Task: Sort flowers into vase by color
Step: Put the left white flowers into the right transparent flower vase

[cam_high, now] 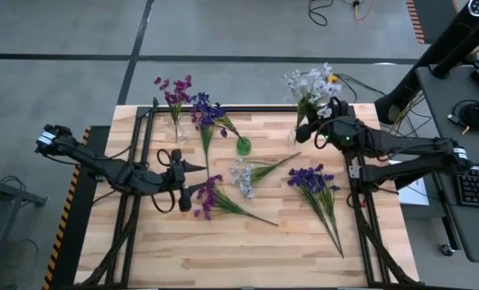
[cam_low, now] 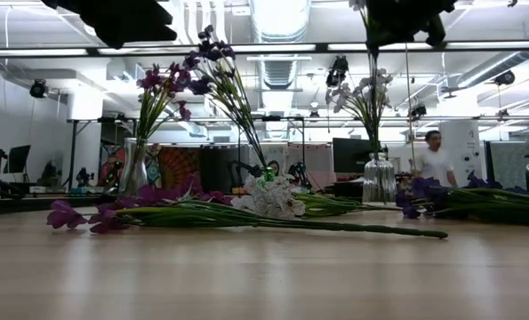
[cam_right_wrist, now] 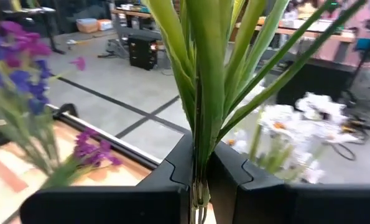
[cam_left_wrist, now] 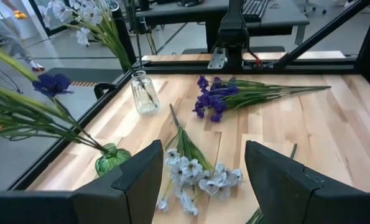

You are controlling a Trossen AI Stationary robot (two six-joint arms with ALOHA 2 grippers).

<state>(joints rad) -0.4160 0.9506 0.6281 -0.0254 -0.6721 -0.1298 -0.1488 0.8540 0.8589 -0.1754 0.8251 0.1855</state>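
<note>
Three vases stand along the far edge. A clear vase holds magenta flowers, and a green vase holds dark blue-violet ones. A second clear vase holds white flowers. My right gripper hangs above this vase, shut on a green-stemmed sprig. Flat on the table lie a magenta sprig, a white sprig and a blue-violet sprig. My left gripper is open above the table beside the magenta sprig, with the white sprig ahead of its fingers. My right gripper pinches the sprig's bundled green stems between its two fingers, coming in about level from the table's right and lying across the stems. The sprig stands nearly upright. Its leaves rise past the fingers, and its stem runs down toward the clear vase's mouth.
Black frame rails run along the table's left, right and far sides. The near edge of the wooden table is bare. A person stands in the room beyond the table, and a keyboard lies off the table's right edge.
</note>
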